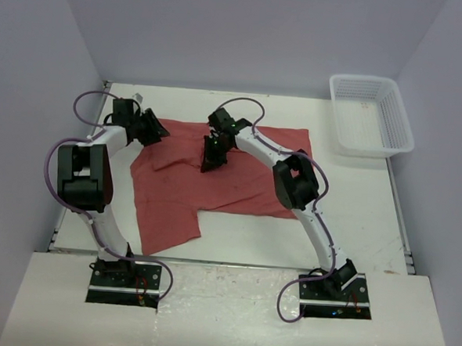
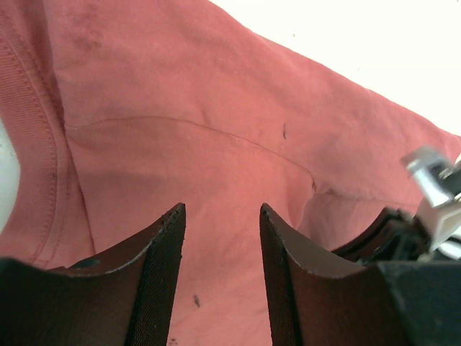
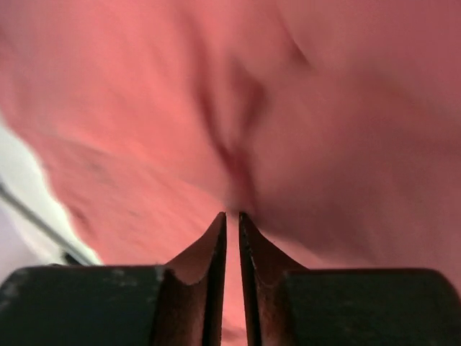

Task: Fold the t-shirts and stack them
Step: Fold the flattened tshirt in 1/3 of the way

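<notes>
Nearest to me is a pale cream board (image 1: pixel 230 322) that carries both of my arm mounts, with purple cables (image 1: pixel 286 306) looping out beside them. Just past its far edge the bench (image 1: pixel 353 227) begins: a white, matte top with a few faint smudges, lit evenly.

The t-shirt (image 1: pixel 246 182), plain brick red, lies on the middle and far part of the bench. One flap reaches toward me at its near left corner, and the rest spreads wide to the right. Its left part is doubled over in a loose fold with shallow creases.

My right claw (image 3: pixel 231 215) is down on the middle of the shirt's far half. Its fingers are almost pressed together, and a pucker of red cloth is pinched right at their tips. That view is blurred, so I cannot tell how much cloth is caught.

My left claw (image 2: pixel 221 207) is at the shirt's far left corner with its fingers spread apart. Red cloth with a thin stitched seam lies just ahead of them, and a ribbed band runs along the left.

Farther off, in the bench's far right corner, sits a white mesh basket (image 1: pixel 401 124), well apart from the shirt. Plain lavender-grey walls (image 1: pixel 247 33) close in the bench at the back and on both sides.
</notes>
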